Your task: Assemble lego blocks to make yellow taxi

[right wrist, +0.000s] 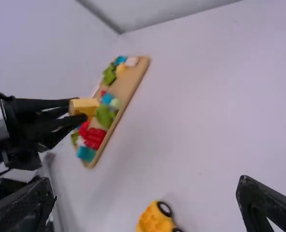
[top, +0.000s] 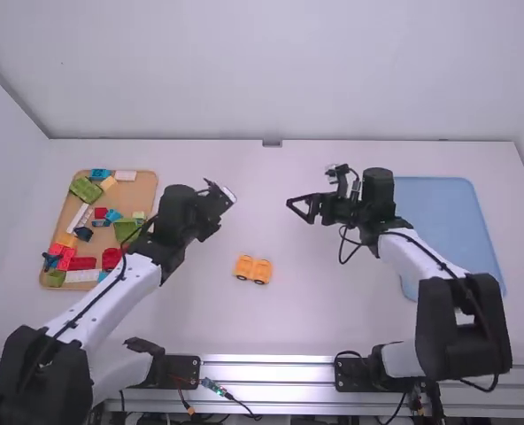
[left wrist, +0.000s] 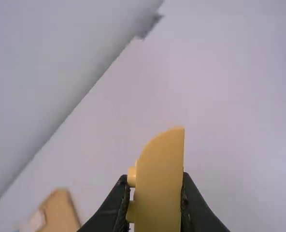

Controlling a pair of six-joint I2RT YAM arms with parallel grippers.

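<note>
My left gripper (left wrist: 155, 186) clamps the curved yellow block (left wrist: 160, 181), right gripper (right wrist: 145, 186) spread and empty; wheeled yellow car base (top: 253, 269) sits on table (top: 333, 310), baseward and slightly right of block, long axis roughly crosswise.

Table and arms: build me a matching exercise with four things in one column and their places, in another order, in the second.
Things
1. Curved yellow piece
2. Wheeled yellow piece
3. Wooden tray
4. Blue tray

Places
A. Left side of the high view, with red and green blocks in it
B. On the table, between the two arms
C. Right side of the high view, partly behind an arm
D. Between the fingers of the left gripper

Right pairs: 1-D, 2-B, 3-A, 4-C
</note>
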